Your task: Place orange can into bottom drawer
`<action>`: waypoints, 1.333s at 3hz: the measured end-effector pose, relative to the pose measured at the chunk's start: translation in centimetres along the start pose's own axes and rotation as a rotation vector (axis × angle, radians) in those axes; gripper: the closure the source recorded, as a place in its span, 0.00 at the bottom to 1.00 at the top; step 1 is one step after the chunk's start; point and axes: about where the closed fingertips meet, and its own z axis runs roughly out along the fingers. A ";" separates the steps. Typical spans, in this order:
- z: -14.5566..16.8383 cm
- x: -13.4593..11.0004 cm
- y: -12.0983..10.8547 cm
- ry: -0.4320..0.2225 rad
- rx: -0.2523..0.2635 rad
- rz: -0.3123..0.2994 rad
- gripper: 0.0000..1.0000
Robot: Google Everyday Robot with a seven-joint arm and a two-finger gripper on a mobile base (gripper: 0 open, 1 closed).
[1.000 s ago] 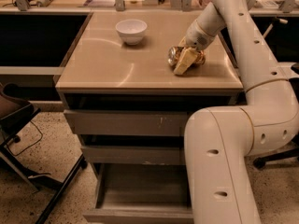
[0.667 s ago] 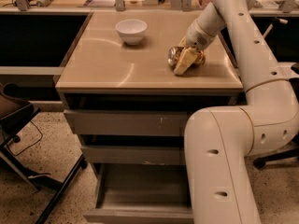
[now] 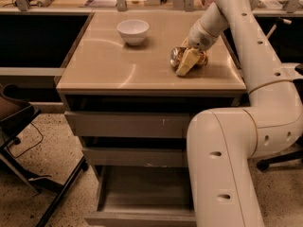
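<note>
The orange can (image 3: 175,56) lies on its side on the tan countertop (image 3: 109,65), right of centre, with its silver end facing left. My gripper (image 3: 185,63) comes down from the upper right and is closed around the can, one pale finger (image 3: 188,61) across its front. The can rests on the countertop. The bottom drawer (image 3: 142,189) is pulled open below, showing its flat grey floor and front panel (image 3: 137,218). My arm hides its right part.
A white bowl (image 3: 133,31) stands at the back left of the countertop. Two shut grey drawers (image 3: 128,125) sit above the open one. A dark chair (image 3: 16,119) with splayed legs is at the left. My large white arm (image 3: 227,164) fills the right foreground.
</note>
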 end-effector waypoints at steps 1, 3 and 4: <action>0.0 0.0 0.0 0.000 0.000 0.000 1.00; 0.0 0.0 0.0 0.000 0.000 0.000 1.00; 0.0 0.0 0.0 0.000 0.000 0.000 1.00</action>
